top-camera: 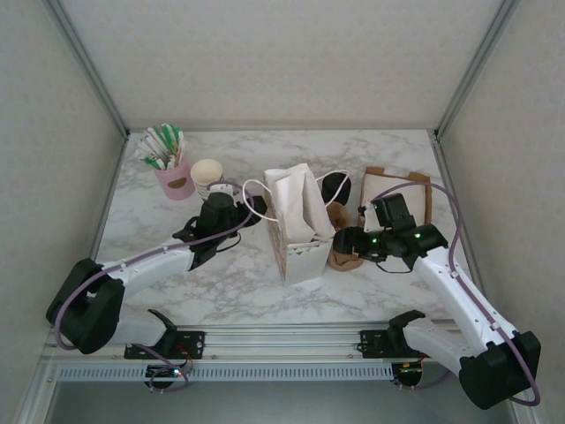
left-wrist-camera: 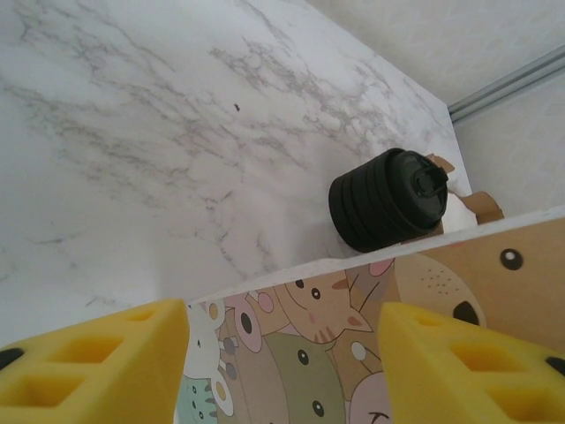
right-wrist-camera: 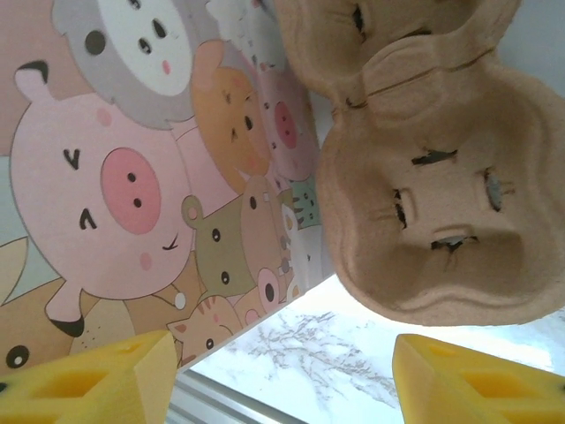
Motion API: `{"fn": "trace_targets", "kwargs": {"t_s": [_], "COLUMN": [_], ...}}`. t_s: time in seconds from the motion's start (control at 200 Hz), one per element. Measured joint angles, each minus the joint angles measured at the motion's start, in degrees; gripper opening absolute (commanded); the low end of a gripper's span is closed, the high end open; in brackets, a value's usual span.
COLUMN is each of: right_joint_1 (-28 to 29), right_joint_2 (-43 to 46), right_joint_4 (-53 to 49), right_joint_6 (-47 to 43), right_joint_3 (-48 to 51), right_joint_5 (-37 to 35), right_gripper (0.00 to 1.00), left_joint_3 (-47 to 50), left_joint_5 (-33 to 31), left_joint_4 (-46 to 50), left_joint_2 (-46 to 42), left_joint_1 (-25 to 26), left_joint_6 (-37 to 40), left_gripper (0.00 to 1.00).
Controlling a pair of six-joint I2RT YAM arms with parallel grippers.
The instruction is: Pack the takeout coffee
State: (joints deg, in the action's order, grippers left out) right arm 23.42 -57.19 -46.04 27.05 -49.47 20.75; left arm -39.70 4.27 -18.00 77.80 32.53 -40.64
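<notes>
My left gripper (top-camera: pixel 231 210) and right gripper (top-camera: pixel 347 240), fingers open, flank the paper bag (top-camera: pixel 296 221), seemingly to steady it; the takeout coffee (left-wrist-camera: pixel 388 199) sits behind.

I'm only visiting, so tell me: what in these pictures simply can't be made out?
- Inside of the paper bag: top view, its folded white mouth hides any contents.
- Takeout coffee: left wrist view, the bag's edge covers its lower part.
- Cup carrier: right wrist view, cut off by the top and right edges.
- Packets in the pink cup: top view, print too small to read.
</notes>
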Motion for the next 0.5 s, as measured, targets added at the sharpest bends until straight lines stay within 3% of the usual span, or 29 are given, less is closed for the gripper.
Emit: {"fn": "trace_targets", "kwargs": {"t_s": [0.205,0.35,0.501], "right_joint_1": [2.27,2.49,2.49], "right_joint_2": [0.07,2.19,6.49], "right_joint_4": [0.46,0.33,-0.22], "right_joint_6": [-0.04,-0.02,-0.28], "right_joint_3": [0.11,0.13,0.11], "right_joint_5": [0.22,-3.48,-9.62], "right_gripper": [0.69,0.73,0.87], "left_joint_3": [-3.21,-3.74,-3.69], "left_joint_5": [-0.48,-1.29,-3.23], "left_joint_4": [0.26,0.81,3.93], "left_joint_2": [2.29,1.92,-1.7], "left_joint_1": [-0.55,-0.76,-0.76], "left_joint_6": [1.7,2.23,3.08], "left_gripper": [0.62,0.64,0.69]}}
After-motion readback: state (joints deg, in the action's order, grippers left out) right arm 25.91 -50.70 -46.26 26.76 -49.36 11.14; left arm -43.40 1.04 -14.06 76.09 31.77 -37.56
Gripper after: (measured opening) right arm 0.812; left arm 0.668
